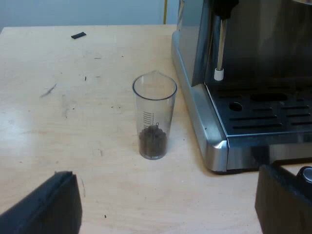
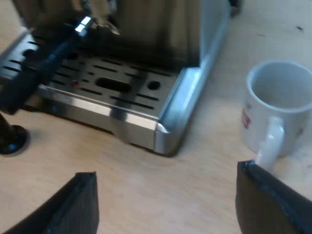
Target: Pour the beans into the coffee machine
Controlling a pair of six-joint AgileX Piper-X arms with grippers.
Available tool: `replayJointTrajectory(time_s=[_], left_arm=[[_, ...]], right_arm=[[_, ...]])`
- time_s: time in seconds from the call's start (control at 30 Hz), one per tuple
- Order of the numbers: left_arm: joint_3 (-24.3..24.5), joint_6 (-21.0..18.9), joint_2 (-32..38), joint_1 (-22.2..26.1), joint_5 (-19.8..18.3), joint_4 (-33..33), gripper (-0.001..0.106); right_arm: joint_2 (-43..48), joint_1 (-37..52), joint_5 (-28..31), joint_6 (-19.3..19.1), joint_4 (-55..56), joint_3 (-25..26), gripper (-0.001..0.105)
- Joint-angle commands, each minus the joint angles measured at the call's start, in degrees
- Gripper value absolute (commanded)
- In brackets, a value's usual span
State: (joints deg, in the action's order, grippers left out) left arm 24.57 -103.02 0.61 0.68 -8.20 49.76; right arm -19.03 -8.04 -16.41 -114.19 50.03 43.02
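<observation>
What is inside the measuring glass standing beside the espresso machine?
The measuring glass holds dark coffee beans at its bottom; above them it is empty to the rim. The outer beans hide the inner ones, so no count is possible.

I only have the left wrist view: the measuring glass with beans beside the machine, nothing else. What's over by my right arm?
Observer: A white mug stands upright on the table near the machine's front corner, with a gap between the two.
Operator: Anything in the mug?
Observer: Nothing shows in the part of its inside that I can see. Its handle is turned toward the right gripper.
Operator: Is that gripper holding anything?
Observer: No. Its fingers are open, with nothing between them.
</observation>
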Motion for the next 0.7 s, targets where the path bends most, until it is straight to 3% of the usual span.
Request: replayJointTrajectory(time_s=[0.03,0.7], left_arm=[[0.3,-0.1,2.1,0.0,0.1,-0.1,0.076],[0.3,-0.1,2.1,0.0,0.1,-0.1,0.076]], right_arm=[[-1.4,-2.8,-1.2,-0.8,-2.8,1.1,0.062],[-14.8,-29.0,6.3,0.1,-17.7,1.1,0.062]])
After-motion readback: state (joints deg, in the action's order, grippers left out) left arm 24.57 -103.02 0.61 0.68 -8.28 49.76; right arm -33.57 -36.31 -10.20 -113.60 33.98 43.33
